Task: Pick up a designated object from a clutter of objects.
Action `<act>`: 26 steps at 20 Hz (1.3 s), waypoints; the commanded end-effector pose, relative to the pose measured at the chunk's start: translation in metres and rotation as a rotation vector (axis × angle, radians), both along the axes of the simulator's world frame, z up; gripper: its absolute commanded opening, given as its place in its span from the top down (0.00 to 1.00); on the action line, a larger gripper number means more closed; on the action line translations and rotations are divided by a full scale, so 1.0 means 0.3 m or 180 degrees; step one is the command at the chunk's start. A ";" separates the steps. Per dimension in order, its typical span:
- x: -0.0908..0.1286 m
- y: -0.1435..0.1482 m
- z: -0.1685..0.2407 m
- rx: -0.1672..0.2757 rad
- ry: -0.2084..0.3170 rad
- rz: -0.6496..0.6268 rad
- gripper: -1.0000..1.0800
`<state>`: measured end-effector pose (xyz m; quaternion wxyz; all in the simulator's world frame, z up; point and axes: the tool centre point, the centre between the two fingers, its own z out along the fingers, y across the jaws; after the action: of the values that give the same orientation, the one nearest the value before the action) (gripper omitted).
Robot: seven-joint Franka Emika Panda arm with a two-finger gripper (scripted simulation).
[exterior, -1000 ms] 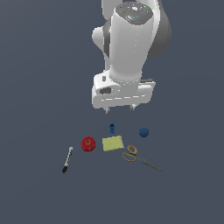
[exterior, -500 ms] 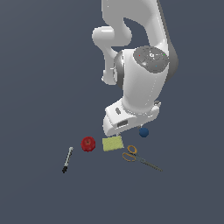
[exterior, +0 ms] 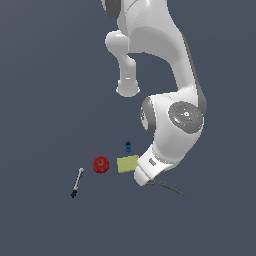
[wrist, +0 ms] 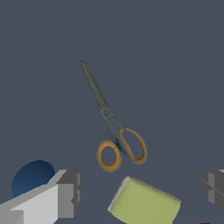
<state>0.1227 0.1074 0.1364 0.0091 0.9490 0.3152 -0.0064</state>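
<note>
Wrist cam: scissors lie flat on plain dark grey surface, blades closed, grey, long & thin; two orange-yellow loop handles point toward the yellow-green flat square. Square sits just beside the handles, not touching. Small blue ball near one gripper finger, partly hidden behind it. Gripper fingers spread wide apart, nothing between them but the square's edge below; clear of the scissors. Tiny red sliver at frame edge, can't ID.
</note>
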 end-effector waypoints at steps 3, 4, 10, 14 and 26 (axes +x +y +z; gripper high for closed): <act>0.041 0.055 -0.109 0.0028 -0.0006 0.0290 0.04; 0.048 0.065 -0.130 0.0034 -0.0007 0.0342 0.04; 0.072 0.109 -0.222 0.0059 -0.0011 0.0569 0.04; 0.078 0.123 -0.254 0.0068 -0.0013 0.0643 0.04; 0.075 0.125 -0.339 0.0069 -0.0011 0.0656 0.04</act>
<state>0.1461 0.1449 0.0426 0.0002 0.9118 0.4107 0.0002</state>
